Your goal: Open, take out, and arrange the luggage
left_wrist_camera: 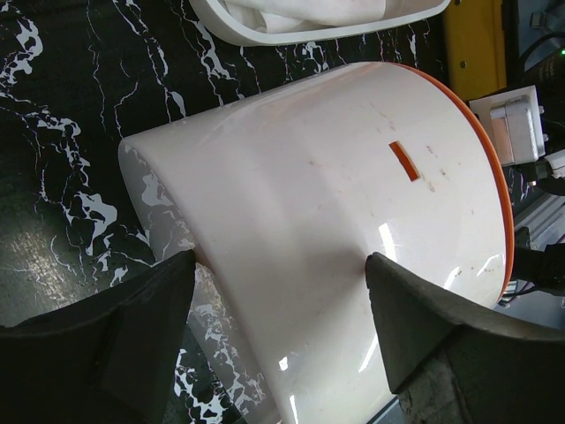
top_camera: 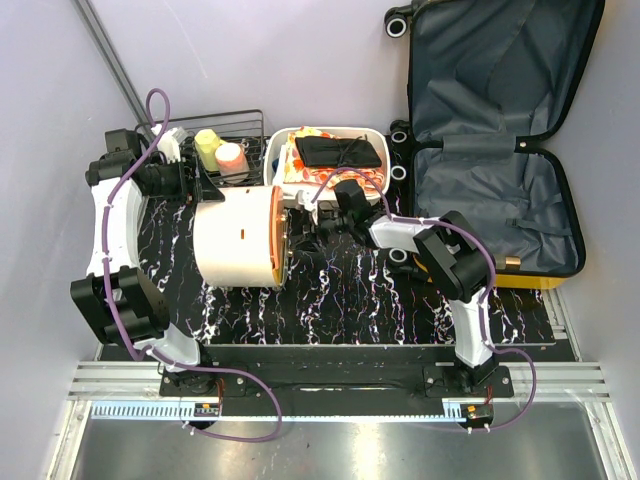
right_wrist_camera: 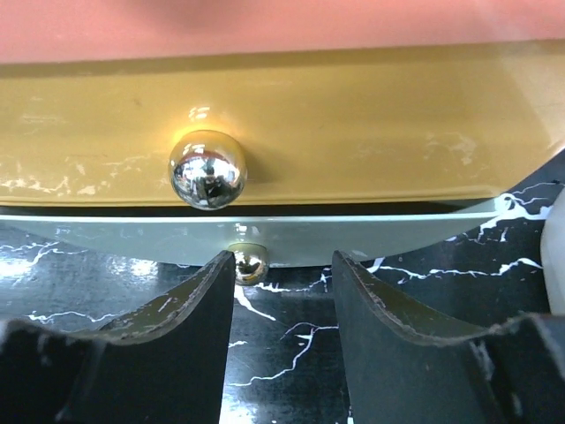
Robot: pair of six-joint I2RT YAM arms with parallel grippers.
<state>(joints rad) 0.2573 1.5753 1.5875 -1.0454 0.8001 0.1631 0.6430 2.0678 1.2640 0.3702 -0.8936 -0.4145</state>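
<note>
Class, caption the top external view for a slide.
Open luggage at right; left gripper and right gripper, both open, beside a round container lying on its side.

The luggage (top_camera: 495, 200) lies opened out at the right end of the desk (top_camera: 340, 300), both halves showing their dark grey fabric lining (top_camera: 500, 60) to the overhead view. Its yellow shell (top_camera: 540, 281) shows along the near edge, and black wheels (top_camera: 399, 22) line its left side.

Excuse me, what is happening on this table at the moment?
The yellow luggage lies open on the right. A cream-and-orange round container lies on its side on the table. The left pincer, open, frames its white wall; the right pincer, open, faces its orange end near a chrome knob.
</note>
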